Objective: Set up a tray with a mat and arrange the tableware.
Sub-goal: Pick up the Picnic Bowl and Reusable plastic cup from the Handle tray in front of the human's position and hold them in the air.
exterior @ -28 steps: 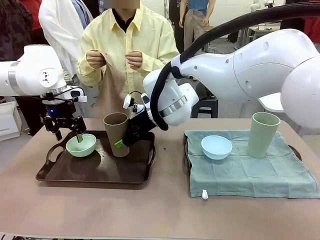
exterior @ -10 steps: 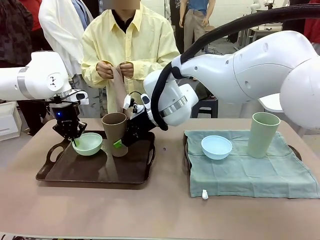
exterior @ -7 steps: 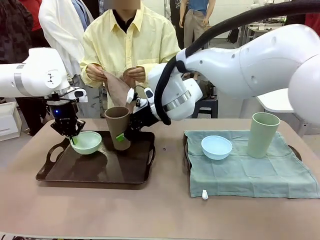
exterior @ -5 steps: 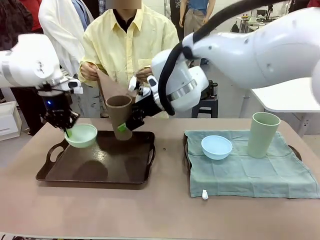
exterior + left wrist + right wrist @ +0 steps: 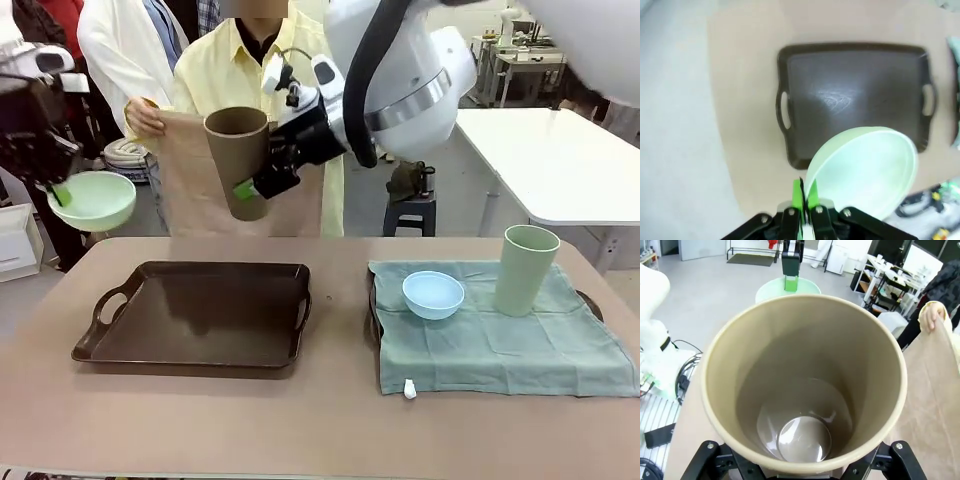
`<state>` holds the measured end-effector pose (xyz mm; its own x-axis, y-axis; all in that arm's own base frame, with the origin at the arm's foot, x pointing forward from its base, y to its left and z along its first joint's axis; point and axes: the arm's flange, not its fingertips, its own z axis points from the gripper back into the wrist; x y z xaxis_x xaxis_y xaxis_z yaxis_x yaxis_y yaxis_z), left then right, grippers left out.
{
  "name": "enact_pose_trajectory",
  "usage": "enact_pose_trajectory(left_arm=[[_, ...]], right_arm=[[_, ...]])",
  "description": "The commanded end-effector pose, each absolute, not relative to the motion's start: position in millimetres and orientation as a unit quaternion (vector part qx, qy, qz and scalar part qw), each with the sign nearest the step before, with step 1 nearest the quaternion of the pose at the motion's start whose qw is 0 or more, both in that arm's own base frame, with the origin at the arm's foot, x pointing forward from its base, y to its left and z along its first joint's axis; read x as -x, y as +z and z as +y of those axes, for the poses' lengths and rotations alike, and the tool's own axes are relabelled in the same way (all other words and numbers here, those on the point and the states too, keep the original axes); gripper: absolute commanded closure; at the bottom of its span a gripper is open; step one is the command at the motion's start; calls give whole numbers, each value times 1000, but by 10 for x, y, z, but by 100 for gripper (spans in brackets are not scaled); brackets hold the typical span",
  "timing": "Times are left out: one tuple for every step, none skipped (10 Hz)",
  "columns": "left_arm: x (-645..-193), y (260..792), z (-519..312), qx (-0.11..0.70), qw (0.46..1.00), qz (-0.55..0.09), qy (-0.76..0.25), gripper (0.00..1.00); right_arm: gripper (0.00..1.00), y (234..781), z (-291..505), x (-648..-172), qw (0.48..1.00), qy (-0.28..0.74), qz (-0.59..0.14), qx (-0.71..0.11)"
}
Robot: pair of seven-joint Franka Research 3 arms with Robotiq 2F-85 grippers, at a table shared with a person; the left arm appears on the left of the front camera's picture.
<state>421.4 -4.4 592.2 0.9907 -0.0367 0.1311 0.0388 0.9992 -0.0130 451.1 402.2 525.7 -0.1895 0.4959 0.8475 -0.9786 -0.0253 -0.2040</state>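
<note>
My left gripper [image 5: 58, 193] is shut on the rim of the mint green bowl [image 5: 92, 200] and holds it high above the table's left edge. In the left wrist view the bowl [image 5: 865, 167] hangs over the bare dark tray [image 5: 855, 95], its rim pinched between the green pads [image 5: 799, 196]. My right gripper [image 5: 252, 188] grips the brown tumbler [image 5: 238, 160] in the air above the dark tray [image 5: 200, 320]. The right wrist view looks down into the tumbler [image 5: 805, 390]. Behind the tray a person holds a tan mat [image 5: 190, 185] spread out.
At the right a second tray [image 5: 590, 303] carries a green cloth [image 5: 500, 345], the light blue bowl [image 5: 433, 294] and the pale green tumbler [image 5: 525, 270]. A person's hand [image 5: 931, 315] holds the mat's corner [image 5: 935, 390]. More people stand behind.
Both arms have risen, lifting the bowl and the brown tumbler off the dark tray, which now lies bare. The person has unfolded the tan mat and holds it wide.
</note>
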Motion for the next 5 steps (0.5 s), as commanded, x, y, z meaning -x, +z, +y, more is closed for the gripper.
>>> enact_pose_trajectory(left_arm=[[-4163, 6019, -2, 18, 998, -62, -12, 100], [-4214, 5922, -44, 8, 998, -66, -19, 100], [-4214, 5922, -44, 8, 998, -66, -19, 100], [-4214, 5922, -44, 8, 998, -66, -19, 100], [-4214, 5922, -44, 8, 998, -66, -19, 100]], right_arm=[[100, 5312, 3953, -4370, 567, 656, -401, -295], [100, 5257, 4022, -4511, 565, 653, -411, -294], [100, 5257, 4022, -4511, 565, 653, -411, -294], [100, 5257, 4022, -4511, 565, 653, -411, -294], [100, 5257, 4022, -4511, 565, 653, -411, -294]])
